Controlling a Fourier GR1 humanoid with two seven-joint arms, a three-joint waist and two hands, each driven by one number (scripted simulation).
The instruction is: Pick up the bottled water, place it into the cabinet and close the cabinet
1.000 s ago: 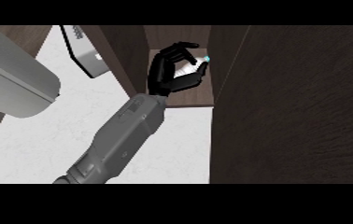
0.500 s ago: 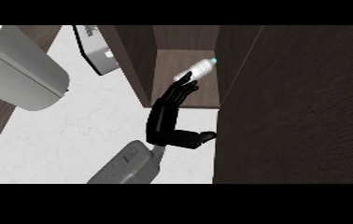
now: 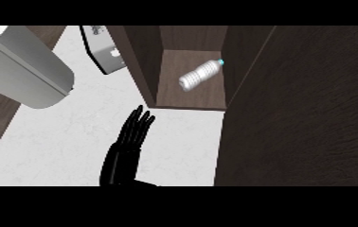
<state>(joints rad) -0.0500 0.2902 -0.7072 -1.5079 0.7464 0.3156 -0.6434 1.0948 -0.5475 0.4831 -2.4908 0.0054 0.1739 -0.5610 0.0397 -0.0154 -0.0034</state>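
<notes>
The bottled water, clear with a light blue cap, lies on its side on the brown floor of the open cabinet, cap towards the upper right. Nothing touches it. My left hand is black and open, with straight fingers pointing up. It sits over the white counter, below and left of the cabinet's front edge and apart from the bottle. The dark cabinet door stands open and fills the right side of the view. My right hand does not show.
A large grey rounded object stands at the upper left. A grey and white appliance stands on the white counter just left of the cabinet's side wall.
My left hand let go of the bottle inside the cabinet and drew back down and left onto the counter. The bottle now lies alone on the cabinet floor.
</notes>
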